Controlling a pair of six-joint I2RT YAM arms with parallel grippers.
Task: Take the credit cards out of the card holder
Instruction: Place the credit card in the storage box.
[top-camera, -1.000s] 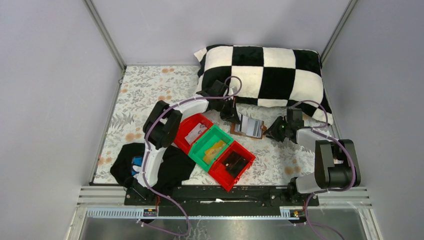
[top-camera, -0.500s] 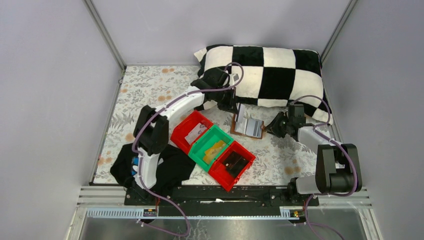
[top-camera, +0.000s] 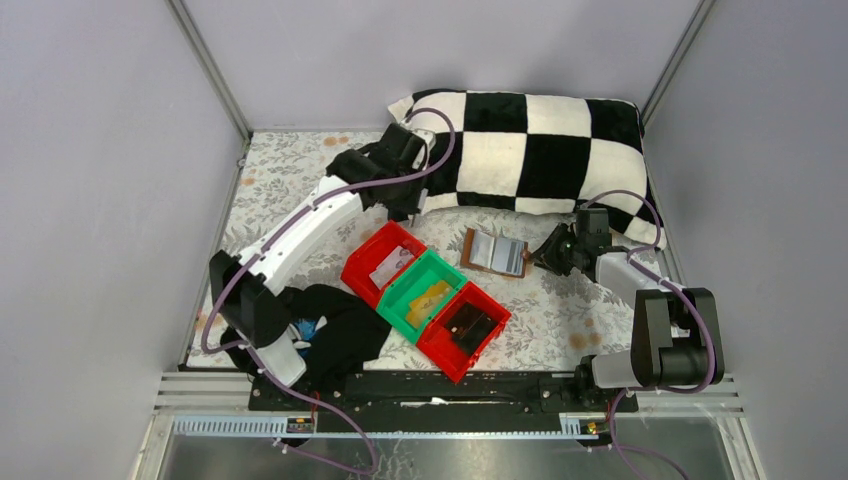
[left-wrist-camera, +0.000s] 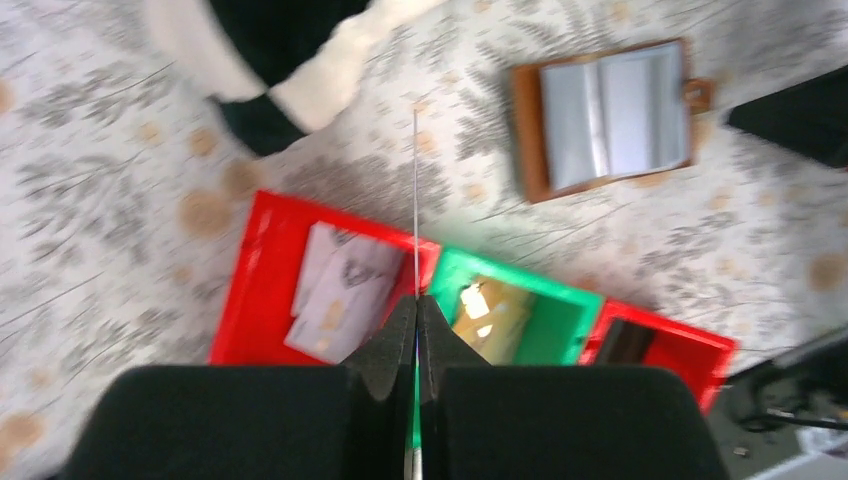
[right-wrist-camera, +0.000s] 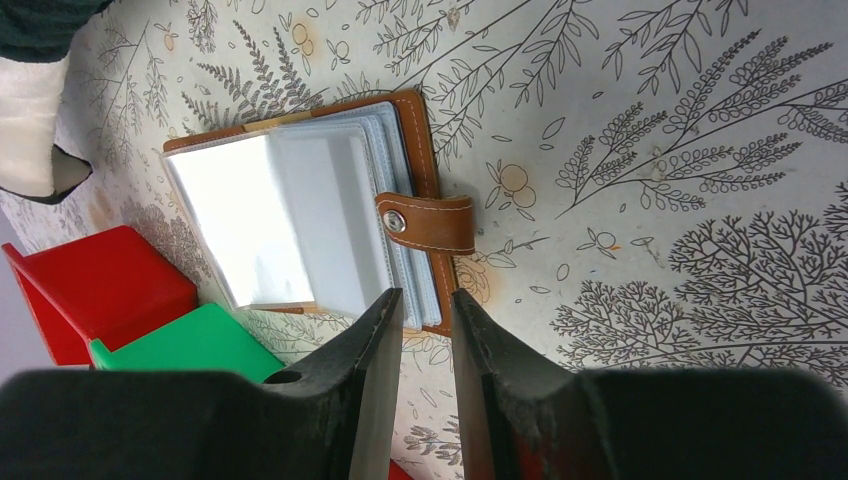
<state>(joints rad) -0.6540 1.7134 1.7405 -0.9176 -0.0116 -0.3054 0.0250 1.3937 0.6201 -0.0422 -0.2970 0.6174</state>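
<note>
The card holder (top-camera: 495, 252) lies open on the floral cloth, brown outside, pale sleeves up; it also shows in the left wrist view (left-wrist-camera: 610, 115) and the right wrist view (right-wrist-camera: 300, 215). My left gripper (top-camera: 408, 200) hangs to its left, near the pillow's corner. In its own view this gripper (left-wrist-camera: 416, 298) is shut on a credit card (left-wrist-camera: 415, 200), seen edge-on as a thin pale line. Two pale credit cards (left-wrist-camera: 340, 290) lie in the left red bin (top-camera: 365, 262). My right gripper (right-wrist-camera: 420, 292) stands open, its tips at the holder's strap-side edge (top-camera: 543, 258).
A green bin (top-camera: 405, 300) with a yellow-tan piece and a red bin (top-camera: 490, 335) with a black boxy object stand in a row beside the left red bin. A checkered pillow (top-camera: 530, 150) lies at the back. Black cloth (top-camera: 340, 330) lies by the left arm's base.
My left gripper has drawn away from the card holder to the back left, with the card in it. The holder's raised leaf has sunk but is still lifted a little. The right gripper has barely moved.
</note>
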